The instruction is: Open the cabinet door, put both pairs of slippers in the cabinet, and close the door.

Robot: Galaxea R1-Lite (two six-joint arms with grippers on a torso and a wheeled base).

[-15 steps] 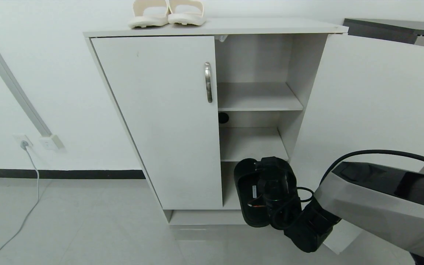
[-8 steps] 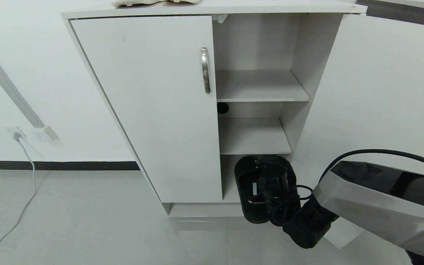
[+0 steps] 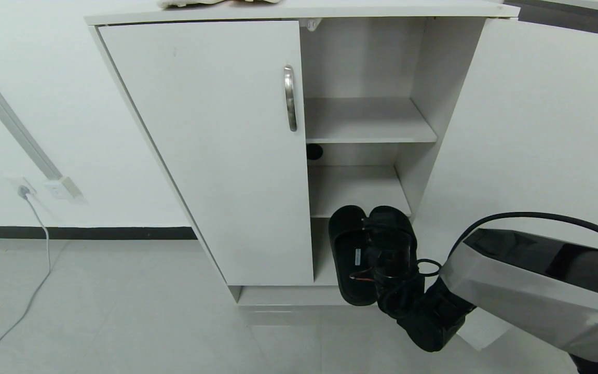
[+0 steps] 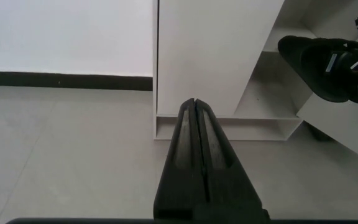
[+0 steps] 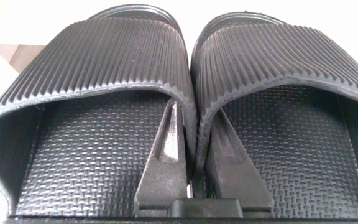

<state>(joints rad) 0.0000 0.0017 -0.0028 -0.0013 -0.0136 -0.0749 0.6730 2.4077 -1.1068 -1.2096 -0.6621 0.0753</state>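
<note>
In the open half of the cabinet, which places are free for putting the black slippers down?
The upper shelf and the middle shelf are both bare, each bordered by the closed left door and the cabinet's right wall. It is crowded at the bottom compartment, where the black slippers in the right gripper hang before the opening.

On the head view I get only a sliver of the cream slippers [image 3: 216,3] atop the cabinet [image 3: 382,8]; the top edge cuts them. The black slippers [image 3: 369,249] hide most of the bottom compartment [image 3: 321,252]. The shut left door [image 3: 211,145] screens that half's shelves. The tips of the right gripper [image 5: 196,124] fingers [image 5: 166,162] pinch the slippers' inner walls between them.
</note>
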